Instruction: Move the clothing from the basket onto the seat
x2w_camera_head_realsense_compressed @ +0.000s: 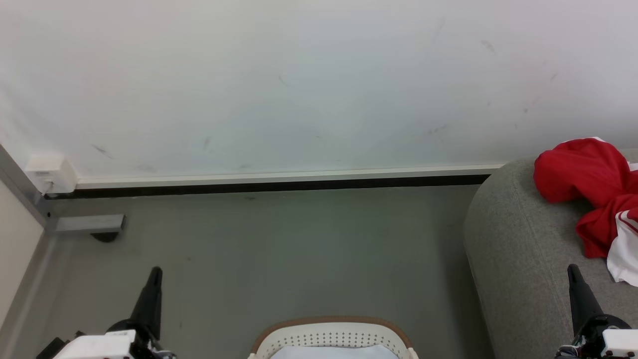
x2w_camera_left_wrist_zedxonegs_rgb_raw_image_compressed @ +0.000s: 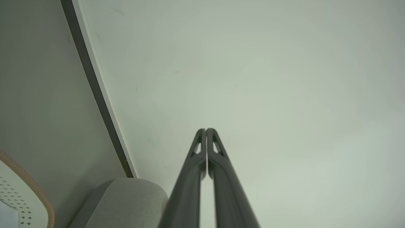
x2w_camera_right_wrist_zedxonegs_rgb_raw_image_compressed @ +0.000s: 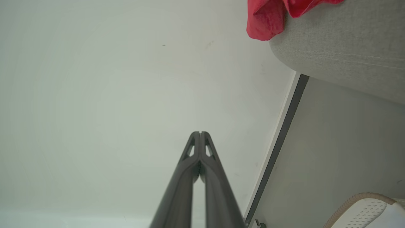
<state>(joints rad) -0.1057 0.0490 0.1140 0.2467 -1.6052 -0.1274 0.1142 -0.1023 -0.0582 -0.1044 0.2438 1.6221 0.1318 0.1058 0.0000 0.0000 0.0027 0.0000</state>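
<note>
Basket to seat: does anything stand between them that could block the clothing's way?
Nothing visible does: grey floor lies between the basket and the seat; red clothing already lies on the seat.

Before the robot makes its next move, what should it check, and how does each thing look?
1. Left tool shut and holding nothing: ok.
2. Right tool shut and holding nothing: ok.
3. Clothing lying on the seat: ok.
4. Clothing safe from sliding off: cannot tell; one red fold hangs past the seat's rounded edge in the right wrist view.
5. Basket emptied of red clothing: cannot tell; most of its inside is outside the picture, and something pale lies in the part that shows.
</note>
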